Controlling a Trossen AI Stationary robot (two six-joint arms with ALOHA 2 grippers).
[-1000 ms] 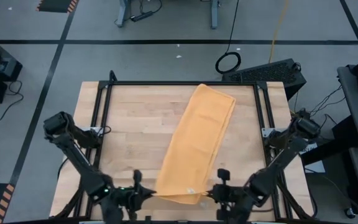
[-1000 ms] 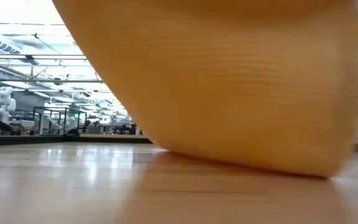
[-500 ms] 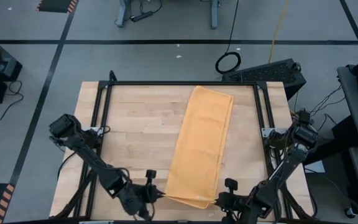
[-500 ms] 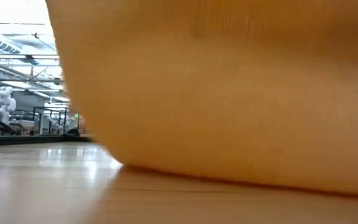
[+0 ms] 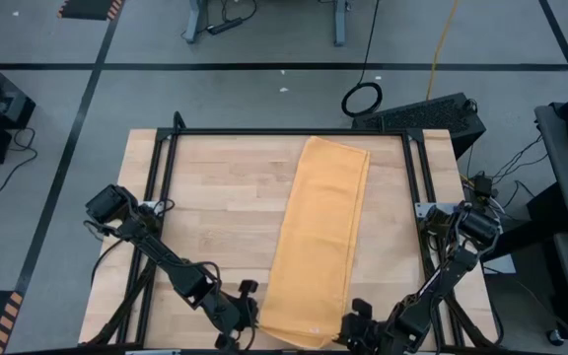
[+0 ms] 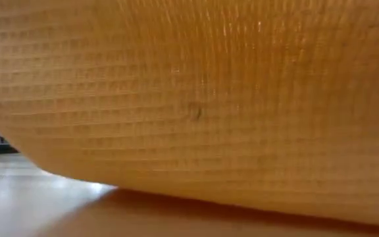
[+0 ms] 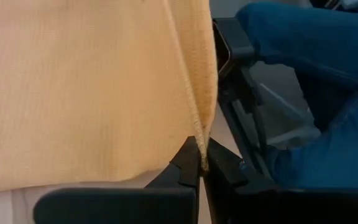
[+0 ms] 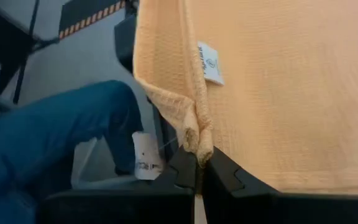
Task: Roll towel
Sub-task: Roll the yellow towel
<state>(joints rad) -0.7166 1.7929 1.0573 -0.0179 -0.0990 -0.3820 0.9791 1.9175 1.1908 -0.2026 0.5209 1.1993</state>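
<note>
The mustard-yellow towel (image 5: 319, 237) lies as a long strip on the wooden table (image 5: 215, 217), running from the far edge to the near edge. My left gripper (image 5: 252, 318) is shut on its near left corner, and my right gripper (image 5: 346, 330) is shut on its near right corner. In the low view the towel's near end (image 6: 196, 112) fills almost the whole picture. A white label (image 8: 209, 62) sits near the right corner. My left gripper pinches the towel's near left corner (image 7: 199, 144) between its two fingertips (image 7: 188, 167), slanting down from the left side. The cloth runs away from the fingers, smooth and fairly taut. My right gripper pinches the near right corner (image 8: 197, 144) between its fingertips (image 8: 219, 169), slanting down from the right side. The cloth is bunched into a small fold there, with more than one layer in the hold.
A black metal frame (image 5: 284, 131) runs around the tabletop. A person's leg in blue trousers (image 7: 303, 68) stands just beyond the near edge, also seen as a blue leg (image 8: 55, 137) in the right wrist view. Bare wood lies left of the towel.
Both grippers have gone down and toward the table's near edge, still shut on the corners, the left one also toward the right. The towel's near end has been drawn along with them. The strip has straightened from a slant and now lies closer to the low camera.
</note>
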